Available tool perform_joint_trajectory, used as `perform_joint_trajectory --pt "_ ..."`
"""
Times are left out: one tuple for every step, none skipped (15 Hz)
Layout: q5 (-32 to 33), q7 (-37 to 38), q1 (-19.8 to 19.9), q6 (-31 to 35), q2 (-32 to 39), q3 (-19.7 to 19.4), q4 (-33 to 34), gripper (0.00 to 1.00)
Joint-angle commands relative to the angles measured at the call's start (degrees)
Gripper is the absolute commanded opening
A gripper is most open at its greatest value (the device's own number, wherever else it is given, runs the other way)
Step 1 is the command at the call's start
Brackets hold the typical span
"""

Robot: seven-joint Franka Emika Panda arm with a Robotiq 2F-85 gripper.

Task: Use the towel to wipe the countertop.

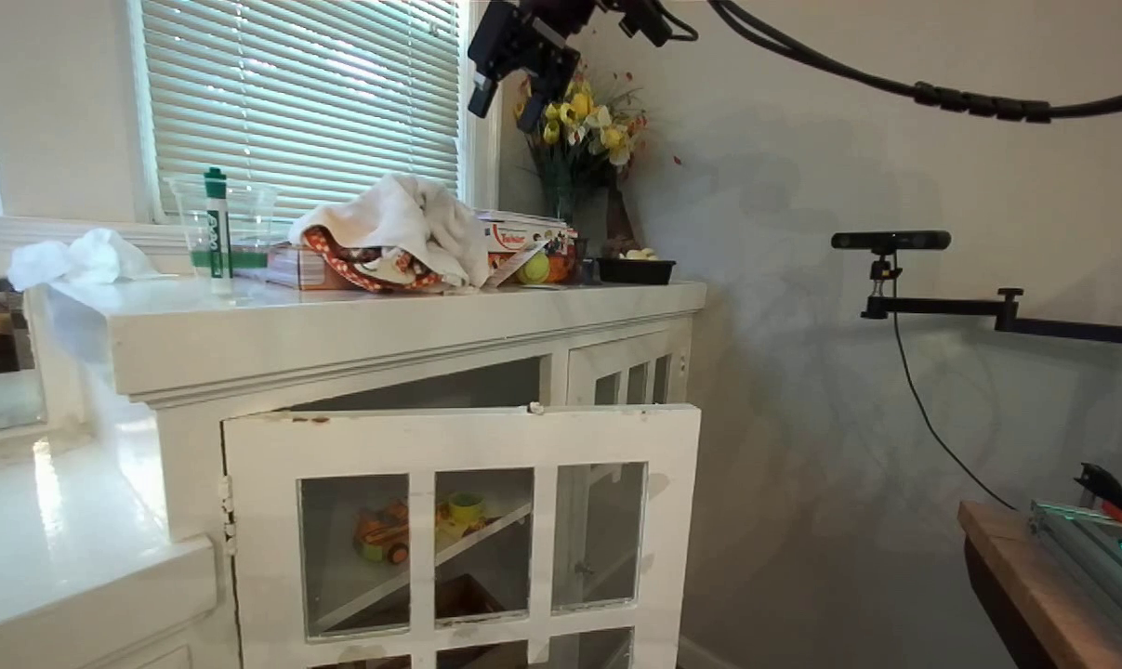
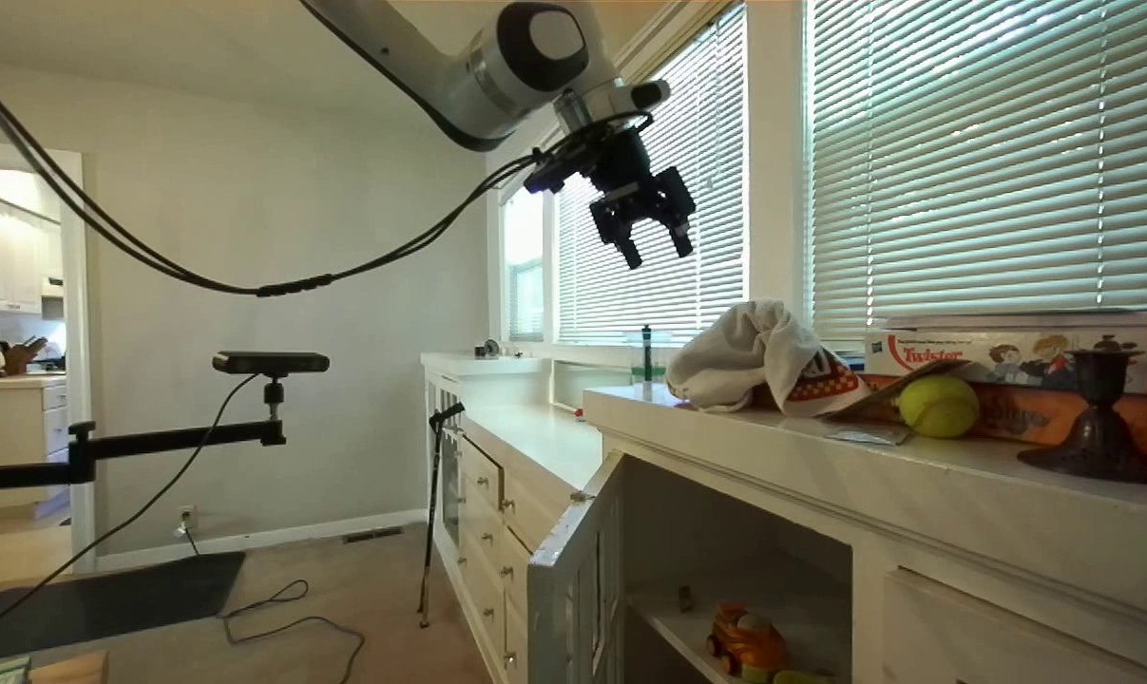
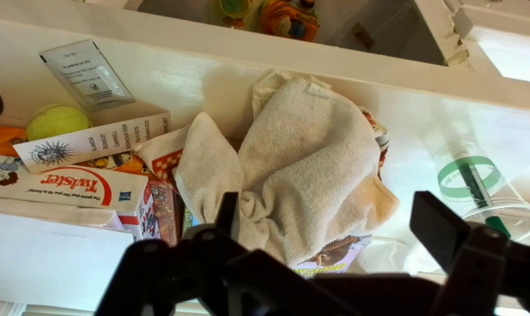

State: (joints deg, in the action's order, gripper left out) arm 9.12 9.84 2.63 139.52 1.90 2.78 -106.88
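A crumpled white towel [image 3: 308, 140] with a red patterned underside lies in a heap on the white countertop [image 3: 172, 66]. In both exterior views the towel [image 1: 407, 223] [image 2: 739, 356] rests partly over a box and other flat items on the counter [image 1: 412, 316] [image 2: 820, 442]. My gripper [image 3: 326, 202] is open and empty, its fingers spread wide. In both exterior views the gripper [image 1: 505, 110] [image 2: 659, 255] hangs well above the counter, apart from the towel. In the wrist view the left finger overlaps the towel's edge in the picture.
A clear cup [image 3: 502, 210] with a green marker [image 1: 217, 223] stands beside the towel. On its other side are a Twister box [image 3: 67, 184], a tennis ball [image 2: 939, 407], a packet [image 3: 87, 74] and a dark candlestick [image 2: 1100, 418]. Flowers [image 1: 584, 121] stand behind. A cabinet door [image 1: 463, 437] hangs open below.
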Motion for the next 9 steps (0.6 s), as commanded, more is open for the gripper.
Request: perform_joint_trajectory --pt "-0.8 0.2 -1.5 -2.3 8.9 -1.1 11.2 1.00" --pt "-0.9 0.2 -1.7 -3.0 10.9 -1.3 13.8 1.00" --pt "-0.7 0.3 -1.9 -3.4 12.8 -1.6 16.1 1.00" --pt "-0.7 0.5 -2.1 -4.3 14.5 -2.0 18.4 1.00" --pt "-0.8 0.4 -2.2 -5.2 16.4 -2.3 20.9 1.00" --pt "-1.2 0.2 -2.3 -6.1 18.4 -2.5 23.2 1.00" --pt "-2.0 -0.4 -2.3 -6.7 20.3 -2.5 25.5 1.00" --pt "-2.6 -0.5 -2.5 -7.6 22.3 -2.5 28.6 1.00" --pt "-3.3 -1.1 -2.5 -7.8 24.3 -2.2 31.1 1.00"
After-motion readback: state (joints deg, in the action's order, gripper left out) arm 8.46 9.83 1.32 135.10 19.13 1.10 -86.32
